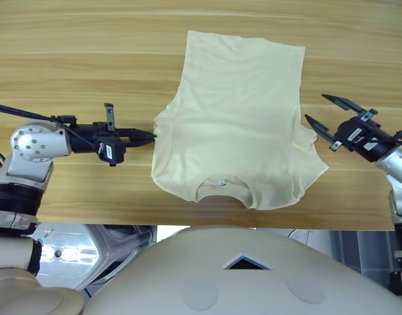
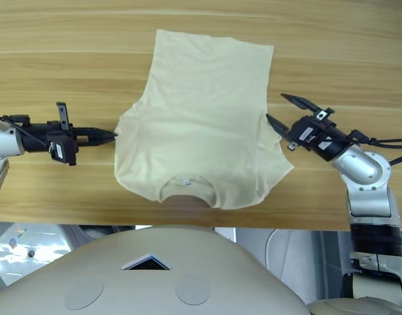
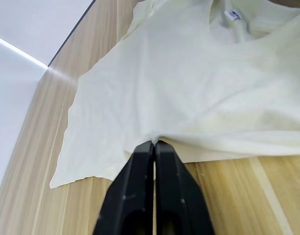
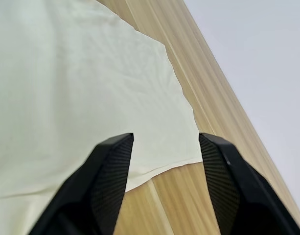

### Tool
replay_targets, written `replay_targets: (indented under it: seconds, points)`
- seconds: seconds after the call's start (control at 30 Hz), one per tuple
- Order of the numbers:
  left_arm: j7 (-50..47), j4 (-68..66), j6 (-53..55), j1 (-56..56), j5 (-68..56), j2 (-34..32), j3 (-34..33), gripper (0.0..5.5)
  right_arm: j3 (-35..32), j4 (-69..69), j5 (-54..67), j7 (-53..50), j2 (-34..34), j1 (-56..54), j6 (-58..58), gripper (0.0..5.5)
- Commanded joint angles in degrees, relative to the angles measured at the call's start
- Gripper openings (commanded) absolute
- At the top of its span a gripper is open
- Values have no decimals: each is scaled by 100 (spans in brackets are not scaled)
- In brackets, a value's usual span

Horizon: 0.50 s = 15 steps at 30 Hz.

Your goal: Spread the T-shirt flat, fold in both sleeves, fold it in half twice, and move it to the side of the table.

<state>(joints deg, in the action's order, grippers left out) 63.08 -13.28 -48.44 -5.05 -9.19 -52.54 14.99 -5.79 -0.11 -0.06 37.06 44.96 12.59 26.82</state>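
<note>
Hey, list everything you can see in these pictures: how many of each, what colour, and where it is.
T-shirt: one, pale yellow, lying on the middle of the table, collar toward the robot.
Table: one, light wood, under the T-shirt.
Left pincer: one, black, shut on the T-shirt's left edge.
Right pincer: one, black, open, at the T-shirt's right edge.

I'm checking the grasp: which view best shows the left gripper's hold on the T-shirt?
Left wrist view: the left gripper is shut on the T-shirt edge. Eye views show its tip touching that edge from above.
</note>
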Motion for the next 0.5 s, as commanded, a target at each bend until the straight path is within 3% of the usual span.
replay_targets:
  seconds: [0.03, 0.23, 0.5]
  points:
    - [53, 174, 143, -255, 177, 348, 236, 1, 61, 56, -65, -4, -60, -120, 41, 248]
    - [-52, -191, 111, -683, 704, 961, 548, 1, 136, 86, -136, -35, -153, -163, 67, 248]
    - [-82, -436, -8, -844, 834, 1204, 623, 1, 210, 127, -155, -73, -226, -140, 92, 248]
